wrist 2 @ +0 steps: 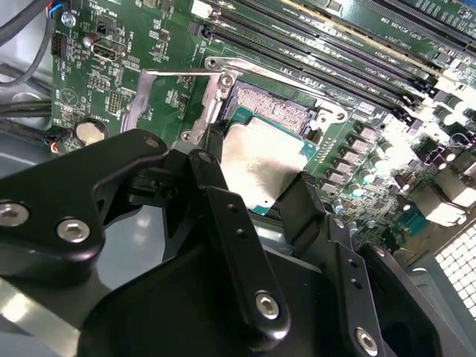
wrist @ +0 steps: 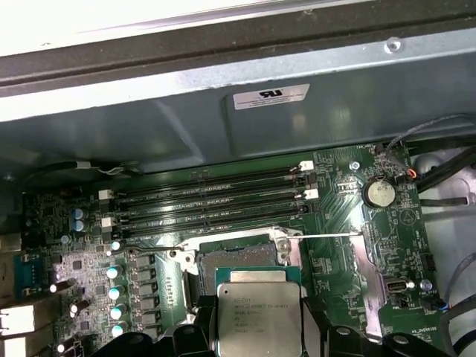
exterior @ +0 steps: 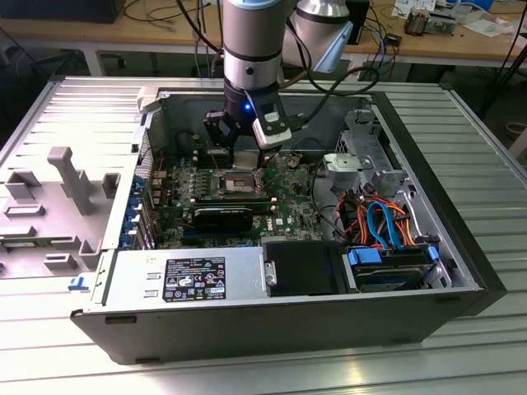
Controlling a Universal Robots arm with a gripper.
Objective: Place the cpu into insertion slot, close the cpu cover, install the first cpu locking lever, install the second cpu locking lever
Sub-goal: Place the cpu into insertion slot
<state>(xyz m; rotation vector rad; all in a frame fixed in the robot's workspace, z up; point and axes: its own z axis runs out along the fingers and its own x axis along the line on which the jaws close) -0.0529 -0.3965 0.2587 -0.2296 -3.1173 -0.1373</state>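
Note:
My gripper is shut on the cpu, a flat square chip with a dull silver top, its black fingers pressing on two opposite edges. The first wrist view shows the cpu hanging just above and partly over the insertion slot, a dark square recess with a metal rim on the green motherboard. The slot lies uncovered. Silvery metal of the cpu cover stands at the slot's edge, swung off the opening. A thin wire locking lever juts out sideways. In the exterior view the gripper hovers over the slot.
Several long memory slots run beside the socket. A coin cell and cables lie near the case wall. The exterior view shows a power supply in front, a silvery block, drive cables on its right and a grey fixture on its left.

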